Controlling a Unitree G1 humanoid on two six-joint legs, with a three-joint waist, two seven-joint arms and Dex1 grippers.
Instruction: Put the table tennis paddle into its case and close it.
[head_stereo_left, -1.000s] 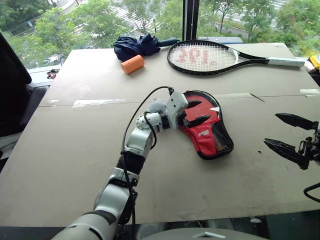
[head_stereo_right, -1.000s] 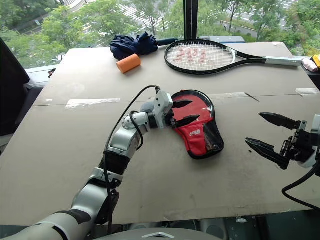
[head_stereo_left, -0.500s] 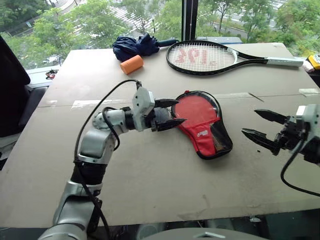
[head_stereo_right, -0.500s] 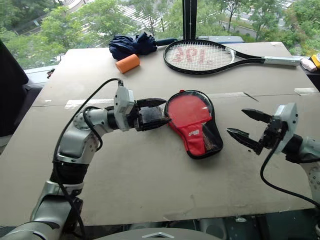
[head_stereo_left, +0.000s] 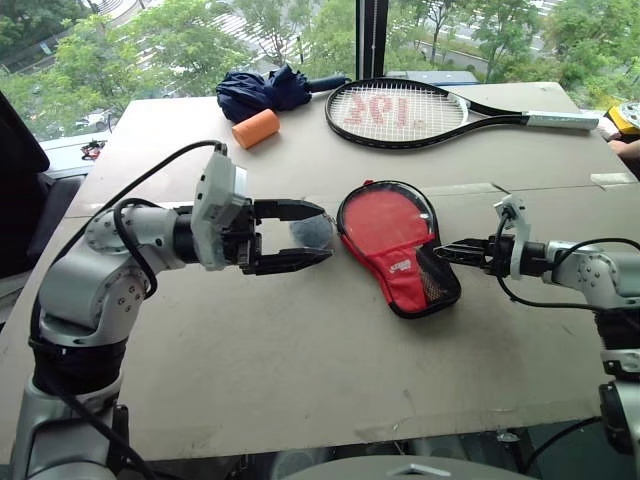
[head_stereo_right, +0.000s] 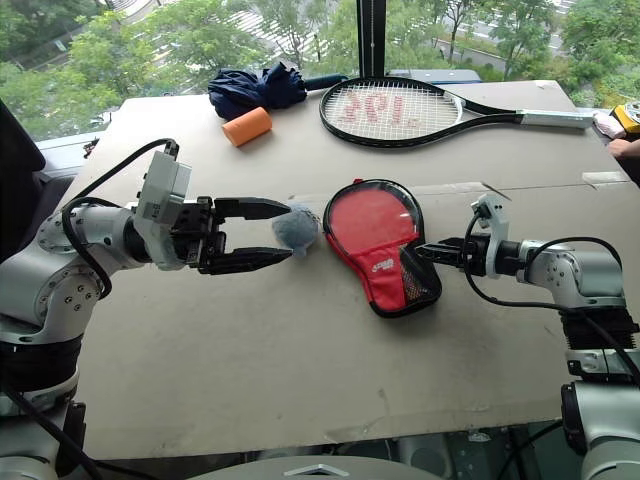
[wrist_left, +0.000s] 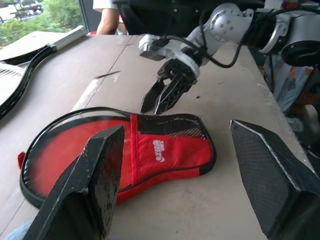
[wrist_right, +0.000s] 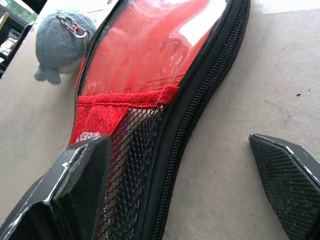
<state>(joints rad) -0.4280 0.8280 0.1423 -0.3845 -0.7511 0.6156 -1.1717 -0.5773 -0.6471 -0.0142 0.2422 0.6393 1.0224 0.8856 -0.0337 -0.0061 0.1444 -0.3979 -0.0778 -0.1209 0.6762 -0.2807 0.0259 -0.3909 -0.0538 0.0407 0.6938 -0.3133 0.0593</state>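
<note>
Red case (head_stereo_right: 385, 245) with small white logo, unreadable, flat on tabletop (head_stereo_right: 300, 350), left gripper (head_stereo_right: 283, 236) spread empty, right gripper (head_stereo_right: 420, 250) released beside case, "192"-like red marks on tennis racket (head_stereo_right: 390, 105) strings

You're looking at a case (head_stereo_left: 400, 250) of red woven cloth with a black mesh pocket, a black zip edge and a glossy clear plastic window. The table (head_stereo_left: 300, 350) top is matt, cardboard-like and scuffed. The small grey toy (wrist_right: 62, 45) looks fuzzy, with a shiny metal clip. Each gripper's fingers (wrist_left: 90, 185) are matt, grainy black plastic.
</note>
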